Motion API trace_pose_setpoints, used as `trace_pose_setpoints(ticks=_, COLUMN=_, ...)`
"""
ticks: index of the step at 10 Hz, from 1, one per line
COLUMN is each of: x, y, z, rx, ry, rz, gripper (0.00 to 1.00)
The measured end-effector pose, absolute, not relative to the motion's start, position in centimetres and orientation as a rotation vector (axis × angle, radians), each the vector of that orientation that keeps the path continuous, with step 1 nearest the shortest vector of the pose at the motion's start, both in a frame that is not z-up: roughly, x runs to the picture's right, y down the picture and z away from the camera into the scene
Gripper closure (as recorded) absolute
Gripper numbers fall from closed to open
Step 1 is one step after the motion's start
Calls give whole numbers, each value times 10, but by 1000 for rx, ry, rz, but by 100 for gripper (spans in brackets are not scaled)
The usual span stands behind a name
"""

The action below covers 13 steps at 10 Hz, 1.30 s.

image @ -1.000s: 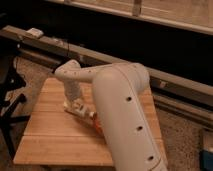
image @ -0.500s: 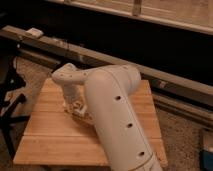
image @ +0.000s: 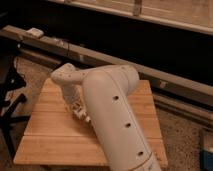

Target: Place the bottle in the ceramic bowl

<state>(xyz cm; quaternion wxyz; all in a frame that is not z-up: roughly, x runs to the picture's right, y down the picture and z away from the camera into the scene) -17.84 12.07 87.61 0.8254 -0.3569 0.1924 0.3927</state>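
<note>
My white arm (image: 112,115) reaches across the wooden table (image: 50,140) from the lower right and covers its middle. The gripper (image: 79,111) hangs below the wrist (image: 67,77) and points down at the tabletop, left of centre. The orange ceramic bowl is hidden behind the arm. I cannot pick out the bottle: the pale shapes at the gripper's tip cannot be told apart from the gripper itself.
A long metal rail (image: 150,75) runs behind the table, with a small white object (image: 35,32) on it at far left. A dark stand (image: 10,100) is to the table's left. A blue thing (image: 207,150) sits on the floor at right.
The arm has swung further left over the table, and the wrist and gripper have shifted left. The arm now hides more of the orange bowl than before.
</note>
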Motion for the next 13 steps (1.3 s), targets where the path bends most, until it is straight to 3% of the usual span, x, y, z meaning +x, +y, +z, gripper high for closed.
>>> trace_pose_setpoints(ticks=1, x=-174, y=110, z=865, rx=-756, ry=371, rz=875, gripper=99)
trace_pose_setpoints(ticks=5, x=-143, y=71, z=810, rx=-753, ry=175, rz=1074, gripper=100)
trace_pose_setpoints(ticks=13, x=-54, y=72, z=784, rx=-750, ry=122, rz=1412, gripper=100)
